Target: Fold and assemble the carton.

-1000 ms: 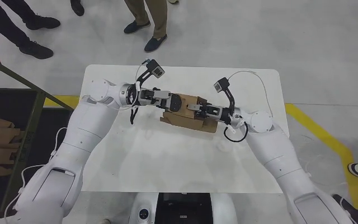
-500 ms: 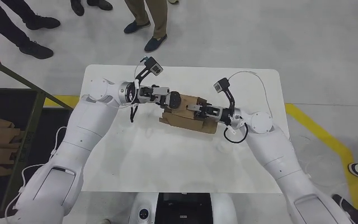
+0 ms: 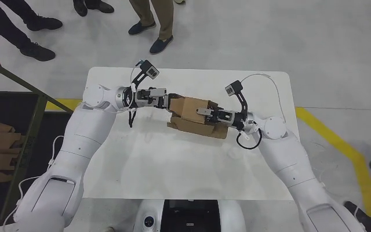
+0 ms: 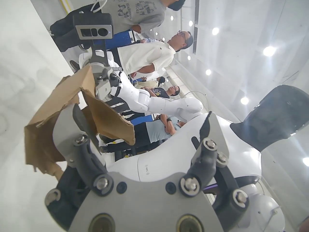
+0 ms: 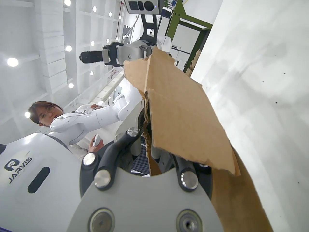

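A brown cardboard carton [image 3: 194, 113], only partly folded, sits just above the middle of the top view, on the upper half of a white table [image 3: 174, 168]. It lies crosswise, its long side running left to right. One flat panel faces up and loose flaps stick out at both ends. Its edges are torn and ragged.

The left claw [image 3: 171, 104] meets the carton's left end. In the left wrist view this claw [image 4: 142, 112] is spread wide. One of its fingers [image 4: 78, 119] is tucked against a bent flap of the carton [image 4: 48, 112], with cardboard wrapping around it. The other finger stands well apart in open air, touching nothing.

The right claw [image 3: 206, 114] lies over the carton's right half, pointing toward the left claw. In the right wrist view the claw [image 5: 154, 146] has its finger arms drawn close together. A wall of the carton [image 5: 183, 117] runs between them, so it is pinching the cardboard. The fingertips themselves are hidden behind the panel. The left wrist view shows the same claw [image 4: 103, 85] farther off, at the carton's far edge.

Both white arms reach in from the lower corners of the top view and meet at the carton. A yellow line [image 3: 324, 130] crosses the grey floor to the right of the table.
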`<state>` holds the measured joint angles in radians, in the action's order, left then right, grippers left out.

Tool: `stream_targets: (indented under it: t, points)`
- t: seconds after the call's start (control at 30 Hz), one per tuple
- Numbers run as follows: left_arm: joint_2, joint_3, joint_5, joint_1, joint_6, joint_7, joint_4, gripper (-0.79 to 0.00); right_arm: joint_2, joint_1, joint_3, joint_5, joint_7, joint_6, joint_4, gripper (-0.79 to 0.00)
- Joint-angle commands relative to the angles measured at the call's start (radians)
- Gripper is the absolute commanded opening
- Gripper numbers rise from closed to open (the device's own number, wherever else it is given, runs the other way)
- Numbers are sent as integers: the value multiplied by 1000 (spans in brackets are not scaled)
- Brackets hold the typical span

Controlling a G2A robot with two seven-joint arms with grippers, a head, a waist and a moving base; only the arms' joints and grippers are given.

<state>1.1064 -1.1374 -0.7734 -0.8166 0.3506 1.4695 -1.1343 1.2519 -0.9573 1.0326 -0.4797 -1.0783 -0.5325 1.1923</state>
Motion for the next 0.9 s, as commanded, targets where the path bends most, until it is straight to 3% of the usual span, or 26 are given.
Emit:
stream_targets:
  t: [0.0, 0.53, 0.87]
  points:
    - [0, -2, 5, 2, 2, -2, 5, 0, -1, -4, 1, -1, -2, 2, 5, -785]
    - [8, 29, 61, 40, 14, -14, 23, 0, 10, 1, -51, -6, -33, 18, 48, -785]
    - [4, 11, 93, 32, 49, -49, 41, 0, 3, 2, -3, -9, 14, 2, 19, -785]
